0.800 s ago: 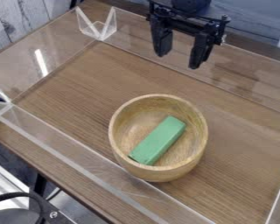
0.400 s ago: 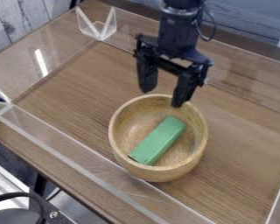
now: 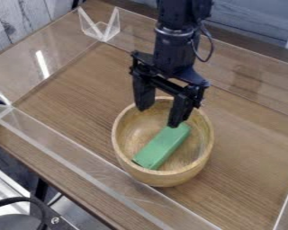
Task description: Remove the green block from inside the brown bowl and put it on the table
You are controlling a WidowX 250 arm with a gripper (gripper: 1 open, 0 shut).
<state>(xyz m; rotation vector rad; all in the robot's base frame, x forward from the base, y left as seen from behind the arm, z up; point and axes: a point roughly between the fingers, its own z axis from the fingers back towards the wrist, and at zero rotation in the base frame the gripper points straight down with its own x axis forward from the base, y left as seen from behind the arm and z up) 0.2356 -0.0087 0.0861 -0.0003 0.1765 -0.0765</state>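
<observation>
Black gripper [image 3: 160,106] hanging over a wooden bowl with a green block in it

The brown bowl [image 3: 126,148] is round, light wood with visible grain, a thick rim and a smooth hollow. The green block [image 3: 162,146] is a bright, flat-sided little bar lying at a slant inside the bowl, about two thirds as long as the bowl is wide. The table [image 3: 75,85] is brown wood-grain with clear acrylic walls [image 3: 44,166] round the edges. The gripper points straight down over the bowl's far rim, jaws spread wide and holding nothing, with its fingertips just above the block's upper end. Can't tell if they touch it.
</observation>
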